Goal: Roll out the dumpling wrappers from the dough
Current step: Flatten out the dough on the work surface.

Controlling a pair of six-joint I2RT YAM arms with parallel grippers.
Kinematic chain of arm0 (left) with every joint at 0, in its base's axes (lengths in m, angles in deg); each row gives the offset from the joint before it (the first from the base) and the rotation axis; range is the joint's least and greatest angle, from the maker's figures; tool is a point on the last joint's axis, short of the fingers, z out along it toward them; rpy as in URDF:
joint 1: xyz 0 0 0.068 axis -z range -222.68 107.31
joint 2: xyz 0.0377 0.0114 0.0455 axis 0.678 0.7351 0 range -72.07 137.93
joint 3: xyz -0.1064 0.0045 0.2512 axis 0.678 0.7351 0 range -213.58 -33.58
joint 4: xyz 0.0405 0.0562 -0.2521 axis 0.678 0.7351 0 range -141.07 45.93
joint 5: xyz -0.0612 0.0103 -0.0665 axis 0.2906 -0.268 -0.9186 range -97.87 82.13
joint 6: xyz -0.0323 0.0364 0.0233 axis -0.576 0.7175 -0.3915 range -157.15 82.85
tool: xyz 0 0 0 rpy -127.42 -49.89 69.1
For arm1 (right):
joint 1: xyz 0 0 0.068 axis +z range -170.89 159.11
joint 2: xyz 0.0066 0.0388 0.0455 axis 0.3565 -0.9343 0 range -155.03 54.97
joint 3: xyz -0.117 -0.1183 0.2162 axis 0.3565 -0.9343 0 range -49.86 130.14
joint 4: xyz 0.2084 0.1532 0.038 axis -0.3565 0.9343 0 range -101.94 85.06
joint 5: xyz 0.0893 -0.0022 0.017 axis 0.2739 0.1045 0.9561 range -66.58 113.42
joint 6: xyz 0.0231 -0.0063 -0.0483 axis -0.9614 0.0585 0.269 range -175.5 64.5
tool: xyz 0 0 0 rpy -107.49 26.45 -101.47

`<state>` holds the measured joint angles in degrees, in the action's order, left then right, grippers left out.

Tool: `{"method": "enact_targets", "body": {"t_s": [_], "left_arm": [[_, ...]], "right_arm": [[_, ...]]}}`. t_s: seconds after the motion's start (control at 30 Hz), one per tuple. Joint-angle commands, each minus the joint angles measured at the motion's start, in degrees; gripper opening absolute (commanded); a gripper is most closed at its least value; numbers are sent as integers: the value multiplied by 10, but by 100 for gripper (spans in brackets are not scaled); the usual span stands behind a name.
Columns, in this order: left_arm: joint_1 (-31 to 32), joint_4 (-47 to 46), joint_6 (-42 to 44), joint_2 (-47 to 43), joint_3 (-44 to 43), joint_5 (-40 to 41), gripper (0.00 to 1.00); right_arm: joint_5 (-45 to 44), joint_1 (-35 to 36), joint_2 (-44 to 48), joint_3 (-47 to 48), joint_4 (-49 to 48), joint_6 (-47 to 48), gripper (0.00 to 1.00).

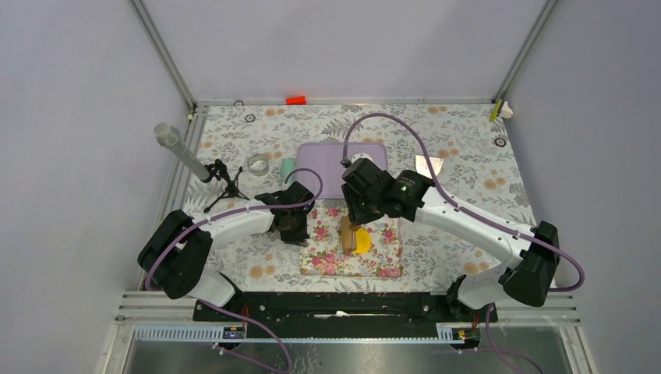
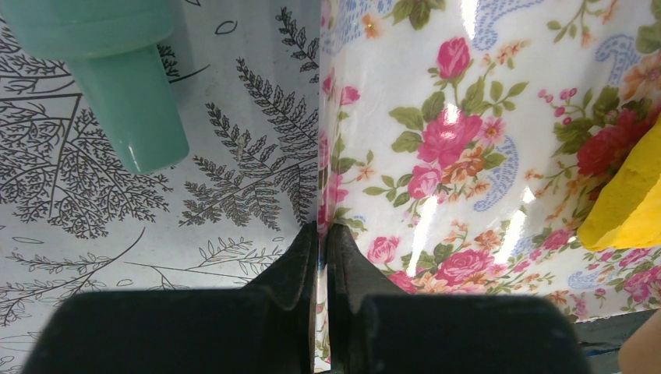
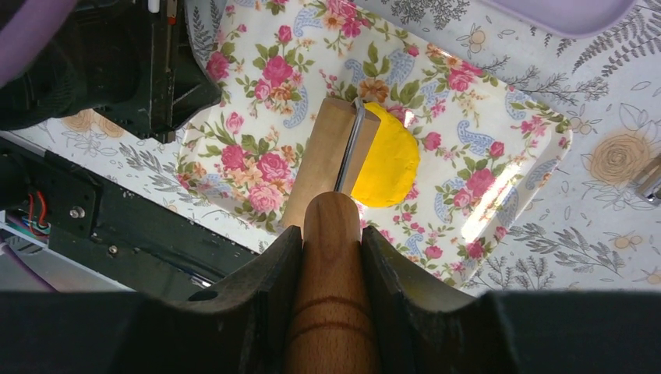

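Yellow dough [image 3: 387,160], a flattened round lump, lies on a flowered mat [image 3: 257,117], a little toward four o'clock of the mat's middle in the top view. One side is hidden by a thin metal strip on a wooden block [image 3: 323,160], which sits at the dough's nine o'clock. The right gripper [image 3: 331,234] hangs over the mat's far half, its fingers clamped on a rolling pin [image 3: 331,273] whose rounded end points toward the block. The left gripper [image 2: 322,230] is at the mat's nine o'clock edge, jaws closed on the mat's rim. A teal bottle [image 2: 125,86] lies at the mat's eleven o'clock and a purple tray [image 1: 341,160] at twelve.
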<state>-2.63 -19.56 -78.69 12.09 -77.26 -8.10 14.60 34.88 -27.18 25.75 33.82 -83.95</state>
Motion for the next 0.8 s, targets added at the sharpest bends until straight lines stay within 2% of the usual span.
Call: {"method": "enact_targets", "body": {"t_s": [0.0,0.17,0.37,0.53,0.77], "left_arm": [[2,13,15,3,1,23,0],[2,14,16,0,4,25,0],[2,14,16,-1,5,26,0],[2,14,15,-1,6,26,0],[2,13,12,-2,9,28,0]], "right_arm": [[-15,5,24,21,32,40,0],[7,6,53,-11,15,135,0],[-13,7,61,-13,23,220,0],[-27,9,28,5,48,272,0],[15,10,17,-11,0,306,0]]}}
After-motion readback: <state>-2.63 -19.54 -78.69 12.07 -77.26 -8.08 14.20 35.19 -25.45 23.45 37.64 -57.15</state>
